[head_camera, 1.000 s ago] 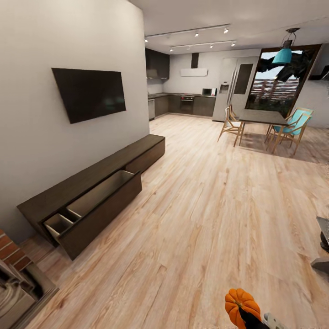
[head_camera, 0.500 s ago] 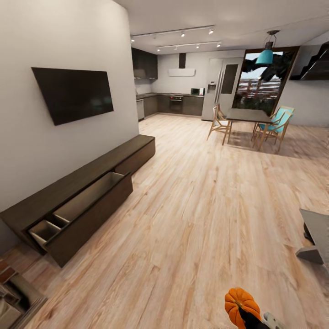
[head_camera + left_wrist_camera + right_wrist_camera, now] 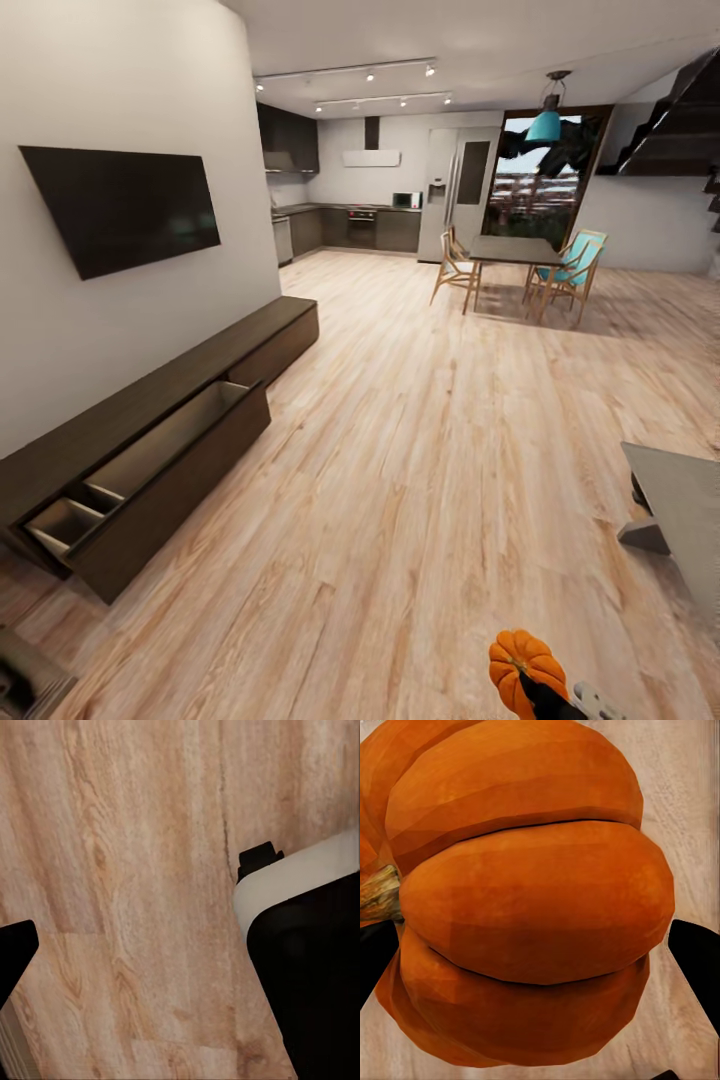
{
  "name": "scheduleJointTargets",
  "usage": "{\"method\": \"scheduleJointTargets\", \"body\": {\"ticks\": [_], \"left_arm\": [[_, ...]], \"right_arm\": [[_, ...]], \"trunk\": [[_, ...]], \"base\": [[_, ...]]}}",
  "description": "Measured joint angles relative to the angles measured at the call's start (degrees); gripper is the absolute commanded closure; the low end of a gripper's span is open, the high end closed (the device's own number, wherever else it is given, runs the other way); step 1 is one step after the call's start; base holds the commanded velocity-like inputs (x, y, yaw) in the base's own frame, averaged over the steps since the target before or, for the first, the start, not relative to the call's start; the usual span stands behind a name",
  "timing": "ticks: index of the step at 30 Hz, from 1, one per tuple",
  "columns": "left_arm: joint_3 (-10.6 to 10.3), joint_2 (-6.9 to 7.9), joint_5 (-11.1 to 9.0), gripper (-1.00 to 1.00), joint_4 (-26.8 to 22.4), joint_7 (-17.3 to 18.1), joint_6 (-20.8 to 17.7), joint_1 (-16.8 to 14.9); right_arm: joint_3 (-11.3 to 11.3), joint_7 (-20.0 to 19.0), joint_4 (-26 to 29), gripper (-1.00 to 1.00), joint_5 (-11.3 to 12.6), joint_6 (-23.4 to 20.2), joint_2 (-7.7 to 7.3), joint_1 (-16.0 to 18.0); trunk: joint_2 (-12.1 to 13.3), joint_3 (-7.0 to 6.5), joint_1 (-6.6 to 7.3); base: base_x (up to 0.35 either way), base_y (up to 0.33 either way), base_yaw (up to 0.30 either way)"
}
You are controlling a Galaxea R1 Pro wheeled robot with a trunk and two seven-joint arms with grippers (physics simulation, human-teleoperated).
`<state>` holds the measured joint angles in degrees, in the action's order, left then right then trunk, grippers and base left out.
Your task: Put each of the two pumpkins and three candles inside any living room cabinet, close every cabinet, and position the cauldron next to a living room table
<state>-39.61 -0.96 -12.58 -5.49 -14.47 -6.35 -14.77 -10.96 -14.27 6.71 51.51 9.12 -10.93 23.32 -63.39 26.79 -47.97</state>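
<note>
A bright orange ribbed pumpkin (image 3: 520,660) sits at the bottom edge of the head view with my right gripper (image 3: 545,693) shut on it. In the right wrist view the pumpkin (image 3: 529,900) spans the space between both black fingertips (image 3: 697,960), stem to one side. The long low dark brown cabinet (image 3: 150,410) runs along the left wall, with one drawer (image 3: 150,450) pulled out to show pale insides, nothing visible in it. A corner of the grey table (image 3: 685,505) enters at the right edge. My left gripper (image 3: 135,907) is open over bare wood floor.
A black TV (image 3: 125,205) hangs above the cabinet. Far back are a dark kitchen (image 3: 350,225), and a dining table with wooden chairs (image 3: 515,265). Stairs (image 3: 680,120) rise at the upper right. Wide wooden floor (image 3: 420,450) lies between cabinet and table.
The whole picture has slid left, so the camera has turned right: the cabinet sits further left and more of the grey table shows. The pumpkin stays held in the right gripper.
</note>
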Motion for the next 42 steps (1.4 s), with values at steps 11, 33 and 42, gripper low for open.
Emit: {"method": "scheduleJointTargets", "body": {"ticks": [11, 33, 42], "left_arm": [[3.53, 13.00, -17.33, -1.00, -1.21, 8.23, -0.42, -9.41], [3.54, 15.77, -29.38, -1.00, -23.21, 15.62, -21.78, -19.83], [3.53, 15.87, -29.10, -1.00, -23.25, 15.62, -21.83, -19.83]], "right_arm": [[-0.02, -0.01, 0.06, 1.00, -0.01, -0.01, -0.04, 0.00], [-0.03, 0.10, -0.11, 1.00, -0.01, -0.09, -0.04, 0.00], [-0.06, 0.67, -0.53, 1.00, -0.57, -0.09, 0.04, 0.00]], "trunk": [[0.00, -0.01, 0.00], [0.01, 0.50, 0.00], [0.01, 1.17, 0.00]], "base": [[0.000, 0.000, -0.164], [0.000, 0.000, -0.194], [0.000, 0.000, -0.184]]}}
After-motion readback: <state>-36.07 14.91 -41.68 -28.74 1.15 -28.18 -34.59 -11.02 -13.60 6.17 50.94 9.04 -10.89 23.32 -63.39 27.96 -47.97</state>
